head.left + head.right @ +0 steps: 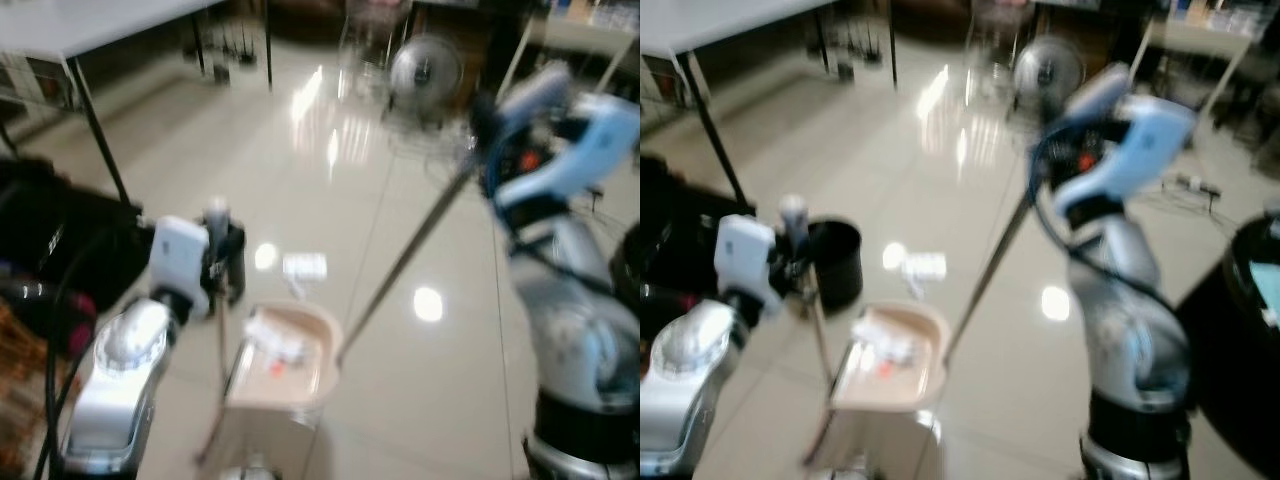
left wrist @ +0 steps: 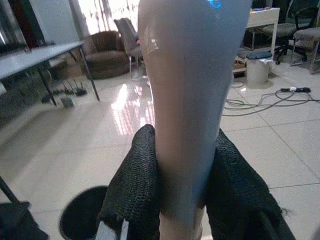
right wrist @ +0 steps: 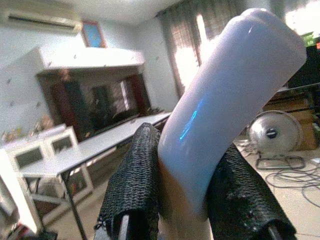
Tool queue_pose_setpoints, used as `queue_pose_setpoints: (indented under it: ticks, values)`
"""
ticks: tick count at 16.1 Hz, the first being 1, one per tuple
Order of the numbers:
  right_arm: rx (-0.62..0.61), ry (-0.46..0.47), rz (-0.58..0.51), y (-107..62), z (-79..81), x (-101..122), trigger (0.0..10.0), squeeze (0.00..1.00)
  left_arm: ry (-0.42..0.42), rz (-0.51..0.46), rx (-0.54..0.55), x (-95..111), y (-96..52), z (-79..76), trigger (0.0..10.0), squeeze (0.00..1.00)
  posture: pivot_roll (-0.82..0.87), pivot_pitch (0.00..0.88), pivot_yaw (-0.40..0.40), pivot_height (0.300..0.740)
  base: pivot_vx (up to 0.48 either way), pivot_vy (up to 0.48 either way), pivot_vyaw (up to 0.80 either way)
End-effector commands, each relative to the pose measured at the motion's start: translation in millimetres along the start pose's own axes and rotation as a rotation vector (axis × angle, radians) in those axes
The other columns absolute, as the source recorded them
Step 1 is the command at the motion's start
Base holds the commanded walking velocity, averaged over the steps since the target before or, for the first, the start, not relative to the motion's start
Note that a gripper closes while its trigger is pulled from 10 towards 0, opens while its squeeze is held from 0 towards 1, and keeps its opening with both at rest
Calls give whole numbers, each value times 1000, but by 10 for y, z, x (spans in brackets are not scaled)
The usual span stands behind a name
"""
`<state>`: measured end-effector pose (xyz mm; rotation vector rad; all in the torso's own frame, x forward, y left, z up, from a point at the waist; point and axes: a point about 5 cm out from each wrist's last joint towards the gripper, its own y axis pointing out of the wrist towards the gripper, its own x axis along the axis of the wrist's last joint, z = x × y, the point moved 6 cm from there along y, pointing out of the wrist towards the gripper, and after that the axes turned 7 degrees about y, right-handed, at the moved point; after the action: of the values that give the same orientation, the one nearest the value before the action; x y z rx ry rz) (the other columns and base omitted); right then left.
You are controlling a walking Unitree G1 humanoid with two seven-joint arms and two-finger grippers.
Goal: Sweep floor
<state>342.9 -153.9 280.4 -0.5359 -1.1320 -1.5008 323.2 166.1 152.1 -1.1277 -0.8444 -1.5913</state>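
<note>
Nearest, low in the middle, a beige dustpan (image 1: 285,365) sits on the shiny tiled floor (image 1: 330,190) with bits of paper litter (image 1: 275,338) inside it, and another white scrap (image 1: 304,266) lies on the tiles just beyond its far edge. The left gripper (image 2: 182,200) has both black fingers (image 2: 137,185) pressed tight around the dustpan's upright handle (image 2: 187,100), with a black bin (image 1: 835,262) close beside it. Farther off on the right, the right gripper (image 3: 182,200) is clamped the same way on the pale broom handle (image 3: 225,95), whose thin pole (image 1: 405,255) slants down to the dustpan's right side; a floor fan (image 1: 425,68) stands far back, a white table (image 1: 90,25) far left.
</note>
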Motion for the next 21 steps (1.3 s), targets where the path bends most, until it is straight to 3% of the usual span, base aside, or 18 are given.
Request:
queue_pose_setpoints:
  ticks: [1, 6, 10, 12, 21]
  values:
    - [21, 14, -46, 27, 53, 124, 10000, 0, 13, -40, 7, 105, -5, 10, 10000, 0, 44, 46, -53, 740, 0, 0, 0]
    - [23, 59, -95, 81, 54, 274, 10000, 0, 16, -43, -11, 98, -22, -11, 10000, 0, 43, 52, -53, 740, 167, 0, 0]
    - [45, 23, -112, 136, 90, 407, 10000, 0, 21, -39, -4, 97, 7, -27, 10000, 0, 39, 54, -50, 740, 386, 0, 0]
    - [48, 14, -119, 151, 97, 445, 10000, 0, 20, -41, -5, 107, 11, -37, 10000, 0, 38, 57, -49, 740, 394, 0, 800]
    - [40, 35, -166, 188, 56, 624, 10000, 0, 24, -37, -17, 97, -3, -80, 10000, 0, 31, 67, -48, 740, 393, 0, 89]
